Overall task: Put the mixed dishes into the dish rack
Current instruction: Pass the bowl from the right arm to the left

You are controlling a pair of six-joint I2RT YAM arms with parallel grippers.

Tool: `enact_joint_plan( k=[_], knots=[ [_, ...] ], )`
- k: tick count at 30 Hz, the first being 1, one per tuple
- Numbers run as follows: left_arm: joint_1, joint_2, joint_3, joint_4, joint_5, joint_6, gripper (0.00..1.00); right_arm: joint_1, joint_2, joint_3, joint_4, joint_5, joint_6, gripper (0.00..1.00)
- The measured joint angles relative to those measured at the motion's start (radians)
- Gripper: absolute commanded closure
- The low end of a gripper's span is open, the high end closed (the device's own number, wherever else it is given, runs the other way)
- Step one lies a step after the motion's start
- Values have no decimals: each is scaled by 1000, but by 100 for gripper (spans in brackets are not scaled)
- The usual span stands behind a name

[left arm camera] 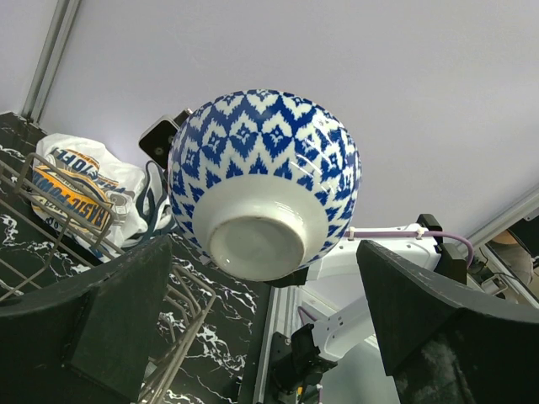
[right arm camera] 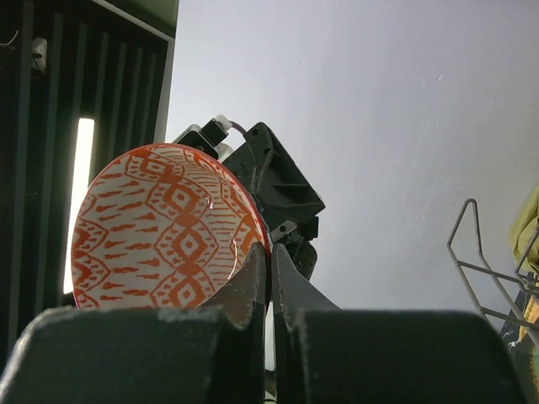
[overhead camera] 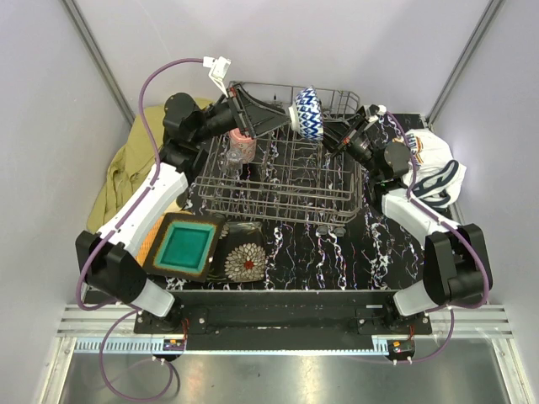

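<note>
Above the far rim of the dish rack [overhead camera: 337, 210] | right gripper [overhead camera: 331, 133] clamped on the rim of a bowl [overhead camera: 308, 114], blue-and-white outside, orange-patterned inside, held tilted in the air | left gripper [overhead camera: 286, 114] fingers wide apart, facing the bowl's foot, not touching | pink cup [overhead camera: 242, 147] inside the rack | teal square plate [overhead camera: 184, 246] and dark floral plate [overhead camera: 246, 261] on the table, near left.
</note>
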Motion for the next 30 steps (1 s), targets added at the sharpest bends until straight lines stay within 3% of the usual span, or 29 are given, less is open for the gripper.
enact_joint_plan(
  k=[8, 17, 24, 30],
  knots=[
    [-4, 69, 23, 4, 10, 0, 9, 0, 74, 11, 39, -4, 17, 100],
    [0, 139, 59, 9, 17, -3, 20, -1, 179, 56, 106, -8, 66, 100],
    [1, 142, 59, 38, 24, -20, 28, -2, 188, 60, 153, -9, 90, 100],
    [5, 153, 60, 77, 34, -51, 29, -3, 188, 60, 171, -8, 100, 100]
  ],
)
